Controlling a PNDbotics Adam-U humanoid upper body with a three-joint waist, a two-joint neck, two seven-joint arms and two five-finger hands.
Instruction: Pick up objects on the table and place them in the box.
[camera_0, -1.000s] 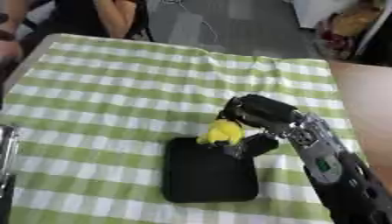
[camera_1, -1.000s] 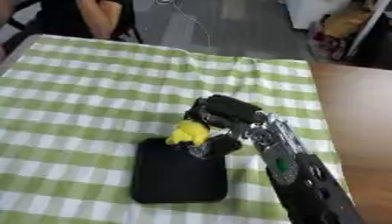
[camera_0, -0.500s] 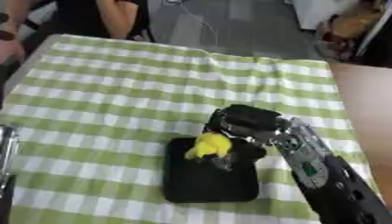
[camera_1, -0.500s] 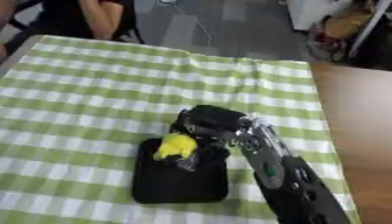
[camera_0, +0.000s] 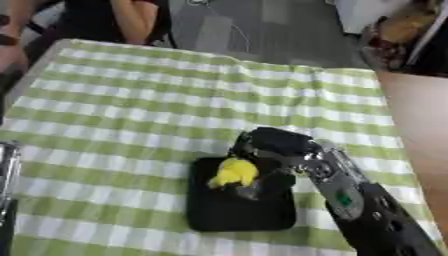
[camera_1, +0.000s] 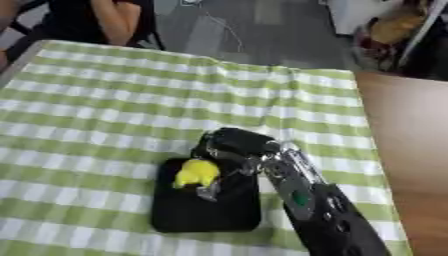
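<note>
Green-checked tablecloth (camera_0: 114, 120) bearing a shallow black box (camera_0: 241, 210). The right hand (camera_0: 276, 145), fingers curled round a yellow object (camera_0: 233, 172), holds it directly above the box's upper-left part, so release lies straight below.

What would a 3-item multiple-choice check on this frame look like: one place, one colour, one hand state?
1. Where is the small yellow object?
A. over the flat black box
B. on the bare wooden surface at right
C. at the cloth's far edge

2. What colours is the checked tablecloth?
A. red and white
B. green and white
C. blue and grey

3. What is the robot's right hand doing?
A. resting open, away from everything
B. curled, holding nothing
C. curled round the yellow object

Key: 1 A, the object shows against the box's dark surface. 2 B, green and white checks. 3 C, fingers wrap the object.
</note>
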